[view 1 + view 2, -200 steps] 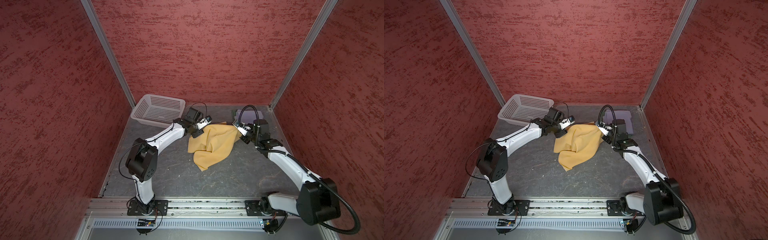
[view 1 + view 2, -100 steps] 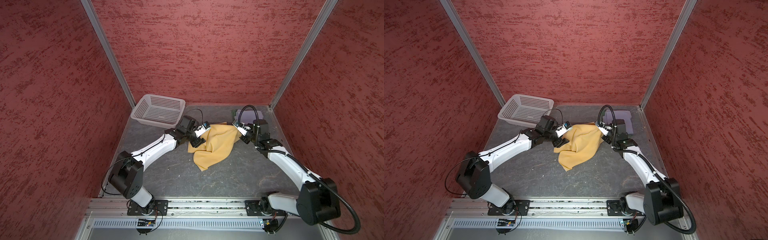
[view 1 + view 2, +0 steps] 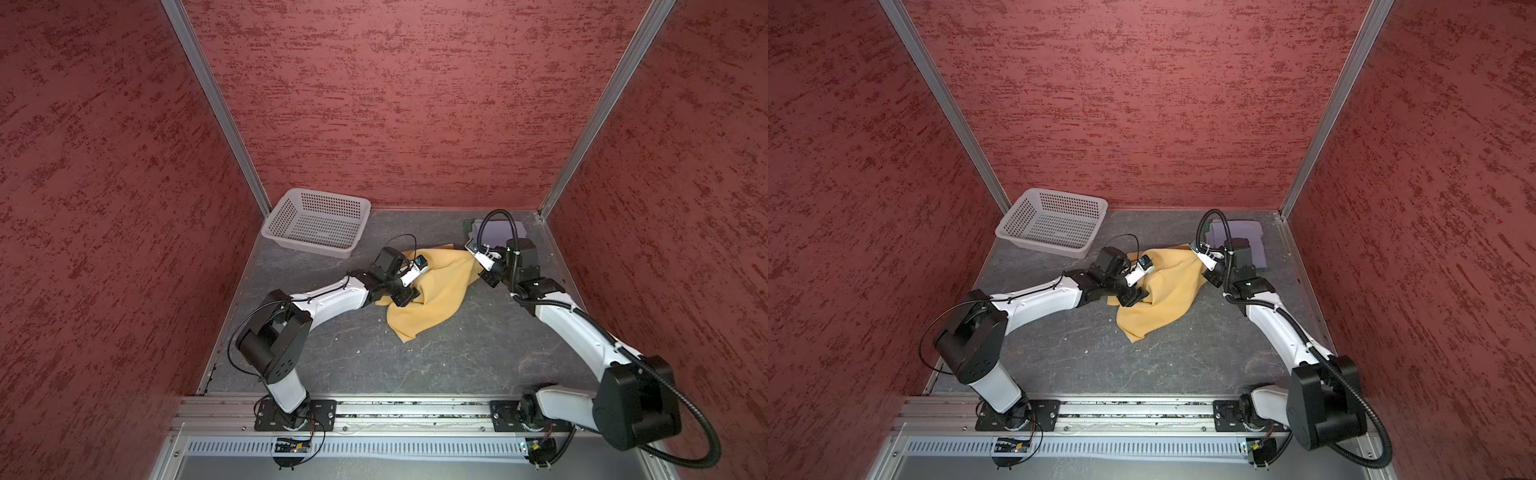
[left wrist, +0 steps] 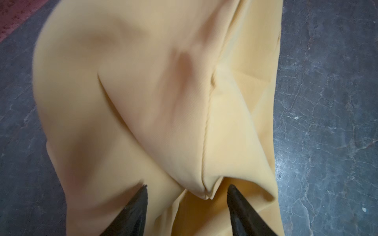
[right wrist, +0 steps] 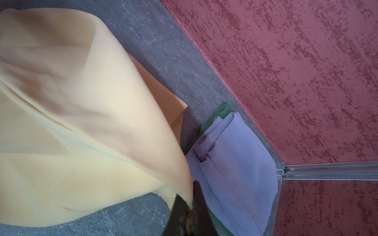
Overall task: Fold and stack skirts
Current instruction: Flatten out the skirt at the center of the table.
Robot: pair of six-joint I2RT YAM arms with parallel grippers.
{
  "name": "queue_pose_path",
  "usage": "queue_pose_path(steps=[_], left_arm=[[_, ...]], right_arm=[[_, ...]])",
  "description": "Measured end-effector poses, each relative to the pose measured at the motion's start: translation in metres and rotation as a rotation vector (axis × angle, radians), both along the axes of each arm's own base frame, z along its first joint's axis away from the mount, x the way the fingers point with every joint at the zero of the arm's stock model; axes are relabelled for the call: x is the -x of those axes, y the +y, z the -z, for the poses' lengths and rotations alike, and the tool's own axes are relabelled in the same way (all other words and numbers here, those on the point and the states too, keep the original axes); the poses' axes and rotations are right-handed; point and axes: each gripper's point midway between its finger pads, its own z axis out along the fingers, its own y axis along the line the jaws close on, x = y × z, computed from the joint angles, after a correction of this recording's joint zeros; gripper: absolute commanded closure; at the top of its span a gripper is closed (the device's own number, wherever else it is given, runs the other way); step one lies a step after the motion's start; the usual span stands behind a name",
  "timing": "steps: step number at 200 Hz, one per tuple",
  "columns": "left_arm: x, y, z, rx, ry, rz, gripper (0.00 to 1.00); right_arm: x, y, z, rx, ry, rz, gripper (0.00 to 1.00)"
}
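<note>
Both top views show the mustard yellow skirt (image 3: 432, 291) lying rumpled on the far middle of the grey table (image 3: 415, 361), between the two arms. One edge of it is lifted toward the right arm. In the right wrist view the right gripper (image 5: 189, 196) is clamped tight on that raised edge. In the left wrist view the left gripper (image 4: 187, 188) stands parted, and its dark fingertips (image 4: 141, 196) straddle a seamed fold without pinching it. In the far right corner the pale lavender-grey skirt (image 5: 235, 163) lies folded on top of the dark green skirt (image 5: 222, 109). A white perforated basket (image 3: 328, 193) sits in the far left corner, well apart from the skirts.
</note>
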Motion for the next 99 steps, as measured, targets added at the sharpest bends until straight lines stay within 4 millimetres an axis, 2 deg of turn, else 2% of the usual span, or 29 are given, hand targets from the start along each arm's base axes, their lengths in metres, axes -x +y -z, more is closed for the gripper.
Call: queue_pose_path(steps=[14,31,42,67,99], left_arm=[[-0.002,-0.003,0.01,-0.017,0.01,-0.008,0.42],[-0.005,-0.006,0.019,-0.032,0.019,-0.018,0.52],[-0.006,-0.008,0.021,-0.035,0.022,-0.022,0.64],[-0.007,-0.012,0.018,-0.02,0.018,-0.028,1.0],[-0.009,-0.012,0.009,-0.011,-0.003,-0.032,1.0]], right_arm=[[0.0,0.0,0.0,-0.002,-0.001,-0.001,1.0],[0.0,0.001,-0.001,-0.005,-0.004,-0.004,1.0],[0.0,0.002,-0.002,-0.007,-0.006,-0.007,1.0],[-0.002,0.003,-0.004,-0.018,-0.014,-0.006,1.0],[-0.003,0.003,-0.007,-0.032,-0.021,0.001,1.0]])
